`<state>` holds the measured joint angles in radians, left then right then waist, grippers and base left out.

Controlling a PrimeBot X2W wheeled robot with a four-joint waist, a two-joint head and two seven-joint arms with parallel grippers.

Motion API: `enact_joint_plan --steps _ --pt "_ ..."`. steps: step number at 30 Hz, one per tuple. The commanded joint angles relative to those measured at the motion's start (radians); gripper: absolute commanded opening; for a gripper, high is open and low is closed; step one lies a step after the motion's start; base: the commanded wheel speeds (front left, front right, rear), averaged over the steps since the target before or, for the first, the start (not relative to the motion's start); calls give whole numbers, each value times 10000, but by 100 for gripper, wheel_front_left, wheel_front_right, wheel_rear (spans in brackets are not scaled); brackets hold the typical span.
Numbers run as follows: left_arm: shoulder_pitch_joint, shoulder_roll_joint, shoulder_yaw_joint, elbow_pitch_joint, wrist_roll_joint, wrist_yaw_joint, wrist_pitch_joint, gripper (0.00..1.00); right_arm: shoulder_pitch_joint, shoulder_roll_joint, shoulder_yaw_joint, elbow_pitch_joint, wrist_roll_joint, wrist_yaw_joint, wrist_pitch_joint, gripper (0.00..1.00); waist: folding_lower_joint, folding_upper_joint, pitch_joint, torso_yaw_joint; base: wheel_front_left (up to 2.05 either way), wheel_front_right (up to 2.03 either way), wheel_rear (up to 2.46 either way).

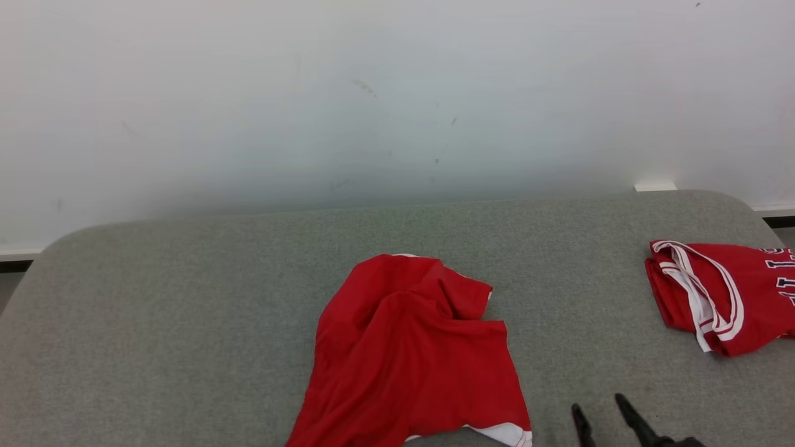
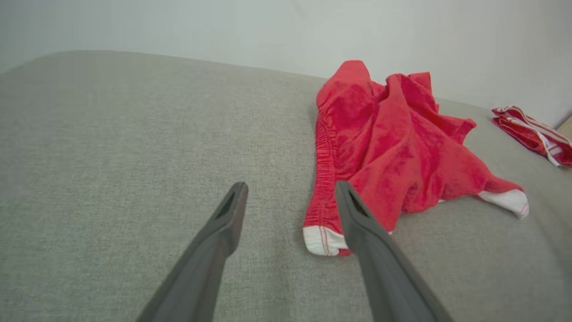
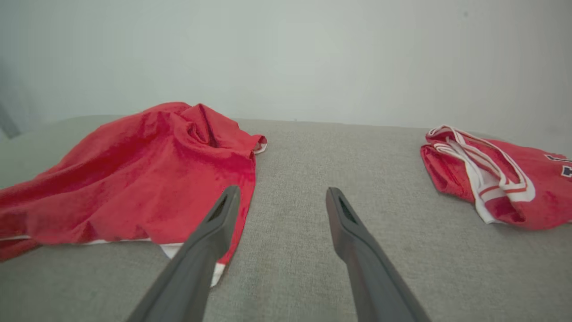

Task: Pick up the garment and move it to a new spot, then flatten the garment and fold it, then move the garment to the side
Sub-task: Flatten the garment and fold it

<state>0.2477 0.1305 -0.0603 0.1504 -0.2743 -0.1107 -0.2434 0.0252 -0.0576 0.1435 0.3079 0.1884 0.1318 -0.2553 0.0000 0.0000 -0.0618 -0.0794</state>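
On grey table [image 1: 186, 323]: crumpled red garment [image 1: 404, 354] | left end effector [image 2: 290, 185] spread | right end effector [image 3: 282, 190] spread

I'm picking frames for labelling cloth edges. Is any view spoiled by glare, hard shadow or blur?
Head view: soft even light, no glare, barely a shadow under the red garment on the table. Left wrist view: the table's far edge bows from the wide lens; the garment is sharp. Right wrist view: cloth edges clear; the right gripper softens near the bottom edge.
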Motion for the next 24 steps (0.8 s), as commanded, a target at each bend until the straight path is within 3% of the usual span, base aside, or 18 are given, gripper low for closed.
enact_joint_plan --steps 1,11,24 --pt "-109 318 -140 111 -244 -76 568 100 -246 -349 659 251 249 -26 579 100 0 0 46 15 0 0 0" --pt "-194 1122 -1125 -154 -1797 -195 2674 100 -1239 -1217 3457 800 1083 -26 2600 100 0 0 484 216 0 0 0" --pt "-1156 1470 -2435 349 -3080 -185 2487 100 -2090 -1112 3935 1432 795 -26 2522 100 0 0 1277 494 0 0 0"
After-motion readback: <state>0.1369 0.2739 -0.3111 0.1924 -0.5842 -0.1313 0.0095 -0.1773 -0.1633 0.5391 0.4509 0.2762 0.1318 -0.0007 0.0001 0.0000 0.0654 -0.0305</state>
